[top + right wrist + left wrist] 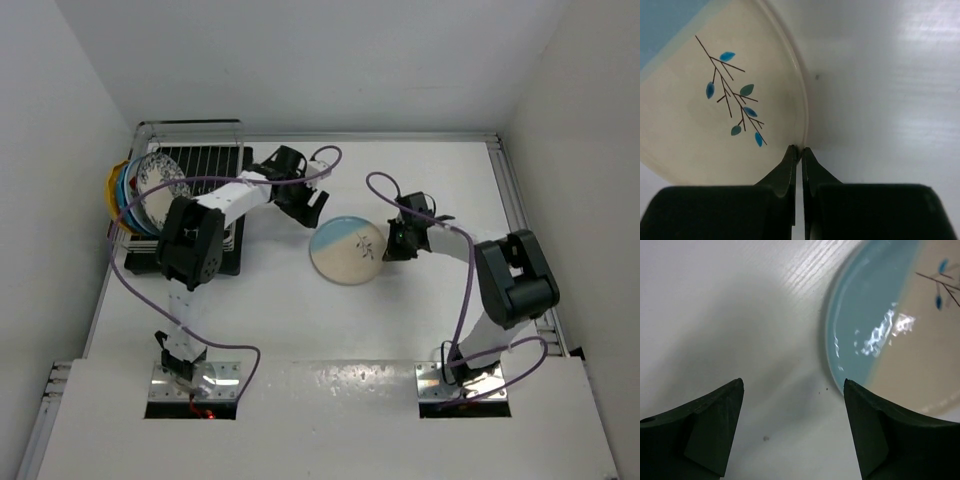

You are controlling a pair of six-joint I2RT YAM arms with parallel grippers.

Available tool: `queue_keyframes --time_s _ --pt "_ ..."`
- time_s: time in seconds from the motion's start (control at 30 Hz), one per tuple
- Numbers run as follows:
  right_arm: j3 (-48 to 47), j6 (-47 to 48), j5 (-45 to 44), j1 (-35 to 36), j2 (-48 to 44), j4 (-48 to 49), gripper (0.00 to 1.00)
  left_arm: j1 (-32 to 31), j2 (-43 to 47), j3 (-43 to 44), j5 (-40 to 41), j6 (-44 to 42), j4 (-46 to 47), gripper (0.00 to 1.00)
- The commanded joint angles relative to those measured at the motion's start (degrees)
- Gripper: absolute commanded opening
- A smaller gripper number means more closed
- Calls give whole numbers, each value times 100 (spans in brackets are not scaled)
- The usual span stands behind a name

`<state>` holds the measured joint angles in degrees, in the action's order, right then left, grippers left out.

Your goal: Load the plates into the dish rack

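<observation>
The blue-and-cream plate with a sprig [348,250] is in the middle of the table. My right gripper [388,248] is shut on its right rim; the right wrist view shows the fingertips [801,148] pinching the cream edge of the plate [705,110]. My left gripper [305,215] is open and empty just left of the plate's blue side [890,330], its jaws [792,390] wide apart over bare table. The dish rack [205,160] stands at the back left. It holds the blue floral plate [160,185], a teal plate [125,205] and a yellow plate [113,185] upright.
The rack sits on a black tray [232,262] beside the left wall. My left arm's forearm lies over the tray's front. White walls enclose the table on three sides. Purple cables loop around both arms.
</observation>
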<state>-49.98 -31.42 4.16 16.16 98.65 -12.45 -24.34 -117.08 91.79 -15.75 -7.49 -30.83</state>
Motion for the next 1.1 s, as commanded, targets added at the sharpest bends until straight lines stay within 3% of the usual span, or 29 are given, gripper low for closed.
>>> queue_keyframes --time_s 0.0,0.27,0.37,0.47,0.5,0.6,0.63,0.7,0.9,0.93,1.03,1.07 --pt "637 172 -21 185 -407 -329 0 -185 -385 190 19 388 78 86" --pt "1157 -128 -161 133 -918 67 0 -414 -448 -706 -1376 99 -177 86" --pt "1236 -145 -153 177 -892 304 0 -519 -640 -829 -2159 98 -326 80" --pt "1262 -145 -109 238 -830 515 0 -712 -938 -829 -2161 -16 -590 69" --pt "1262 -145 -100 256 -821 541 0 -782 -1027 -829 -2021 -16 -669 57" --pt "1350 -162 -12 300 -847 953 0 -783 -1300 -777 -2020 -16 -802 40" --pt "1368 -180 -3 308 -848 1007 0 -783 -1300 -776 -2081 -16 -871 21" --pt "1403 -198 40 300 -856 1112 0 -722 -1353 -716 -2248 -16 -872 0" --pt "1429 4 286 308 -918 1375 0 -292 -722 13 -2074 -16 -1170 0" --pt "1429 117 313 300 -1031 1394 2 -291 -537 102 -1681 -16 -1171 0" --pt "1491 294 444 203 -1155 1464 23 -221 227 295 -1152 -174 -1171 0" --pt "1491 320 497 168 -1173 1517 36 -221 377 296 -1150 -174 -1223 0"
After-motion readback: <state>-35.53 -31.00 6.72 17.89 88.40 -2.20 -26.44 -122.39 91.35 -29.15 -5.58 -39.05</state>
